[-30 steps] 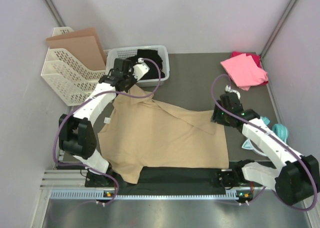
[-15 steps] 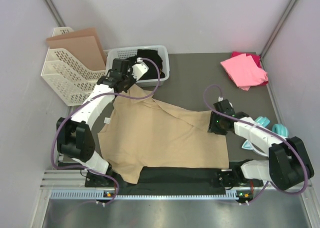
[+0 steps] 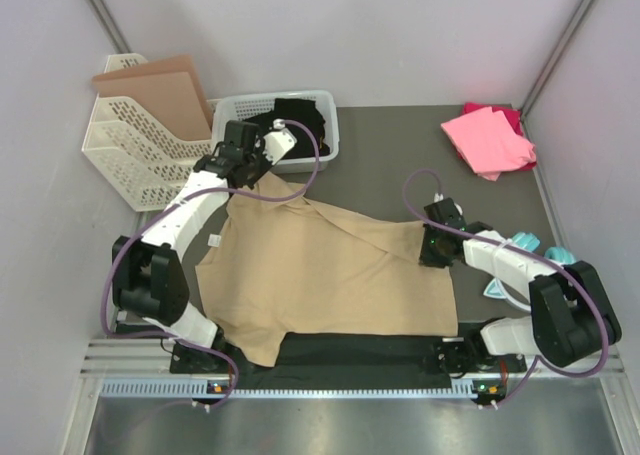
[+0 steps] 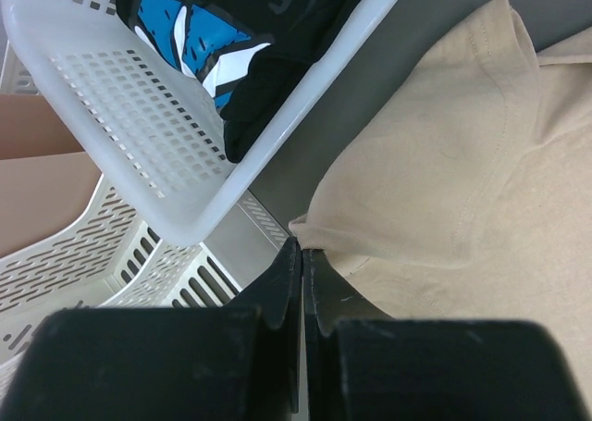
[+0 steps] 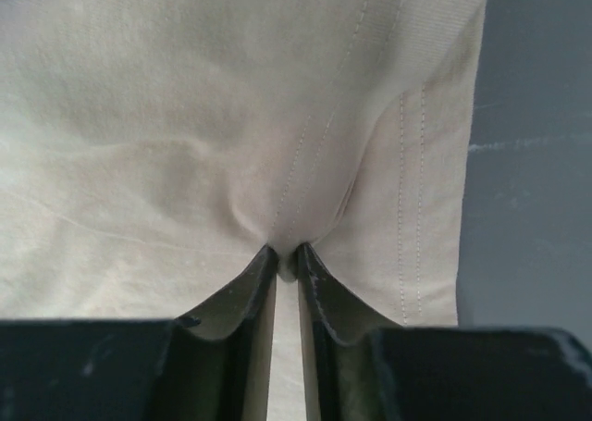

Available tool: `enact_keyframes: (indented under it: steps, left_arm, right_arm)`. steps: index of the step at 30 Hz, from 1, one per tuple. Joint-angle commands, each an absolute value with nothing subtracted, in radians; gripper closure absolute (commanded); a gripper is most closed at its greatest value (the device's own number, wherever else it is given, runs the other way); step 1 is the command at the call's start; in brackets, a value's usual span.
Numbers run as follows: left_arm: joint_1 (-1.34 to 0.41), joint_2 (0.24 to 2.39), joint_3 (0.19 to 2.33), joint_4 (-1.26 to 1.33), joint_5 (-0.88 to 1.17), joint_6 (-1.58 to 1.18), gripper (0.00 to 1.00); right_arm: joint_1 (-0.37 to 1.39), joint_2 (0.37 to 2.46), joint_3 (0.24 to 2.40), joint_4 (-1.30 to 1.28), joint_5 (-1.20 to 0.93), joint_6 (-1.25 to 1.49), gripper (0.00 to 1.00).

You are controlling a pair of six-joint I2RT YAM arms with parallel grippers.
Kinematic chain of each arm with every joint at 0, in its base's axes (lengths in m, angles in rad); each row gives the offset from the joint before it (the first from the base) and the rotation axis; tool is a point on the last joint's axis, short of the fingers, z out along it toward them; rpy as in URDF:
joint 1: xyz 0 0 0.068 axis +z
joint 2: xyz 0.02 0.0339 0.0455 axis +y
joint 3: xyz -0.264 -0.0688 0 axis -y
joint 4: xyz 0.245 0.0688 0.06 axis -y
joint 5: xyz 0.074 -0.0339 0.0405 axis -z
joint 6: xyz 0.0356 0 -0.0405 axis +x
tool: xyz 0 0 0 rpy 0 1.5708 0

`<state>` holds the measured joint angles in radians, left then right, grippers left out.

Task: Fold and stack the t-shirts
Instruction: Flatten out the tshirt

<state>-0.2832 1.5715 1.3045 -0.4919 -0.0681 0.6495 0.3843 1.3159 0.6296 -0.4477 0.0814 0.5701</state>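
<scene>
right arm has swung inward and dropped low over the last second, so the right tool (image 3: 432,247) now sits on the right-hand edge of the tan t-shirt (image 3: 330,275), while the left arm has barely shifted. the shirt lies spread and rumpled across the middle of the dark surface (image 3: 390,155). in the right wrist view, that tool's fingers are drawn almost together with a small pucker of tan cloth pinched between the tips, near a stitched hem. the left tool (image 3: 238,170) is closed at the shirt's far left corner, and its wrist view shows the cloth edge meeting the fingertips, so it seems to hold a thin pinch there. a white basket (image 3: 325,125) of dark clothes stands just beside it. the pink t-shirt (image 3: 488,137) lies over a magenta t-shirt (image 3: 508,113) in the far right corner, well apart. judging from this, the fold is about to start: both arms should lift together only enough to free the cloth, keep it gently taut between them, and carry the edge over evenly. the left arm should stay clear of the basket wall. the right pinch looks shallow, so a slow lift is wise.
</scene>
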Motion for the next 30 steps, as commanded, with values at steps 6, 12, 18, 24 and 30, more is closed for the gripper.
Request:
enact_keyframes:
  steps: [6,12,18,24,30]
  left_arm:
    - [-0.287,1.508,1.281,-0.445,-0.075,0.649,1.00]
    - [-0.287,1.497,1.298,-0.448,-0.083,0.657,1.00]
    - [-0.285,1.503,1.341,-0.431,-0.104,0.667,1.00]
    - [-0.287,1.554,1.384,-0.371,-0.129,0.681,1.00]
    - [-0.284,1.630,1.454,-0.331,-0.163,0.709,1.00]
  right_arm:
    - [0.396,1.260,0.695,-0.492,0.135,0.565,1.00]
    - [0.396,1.161,0.787,-0.616,0.212,0.529,1.00]
    - [0.384,1.109,0.885,-0.675,0.252,0.505,1.00]
    - [0.345,1.206,0.988,-0.641,0.261,0.476,1.00]
    - [0.244,1.403,1.139,-0.583,0.267,0.440,1.00]
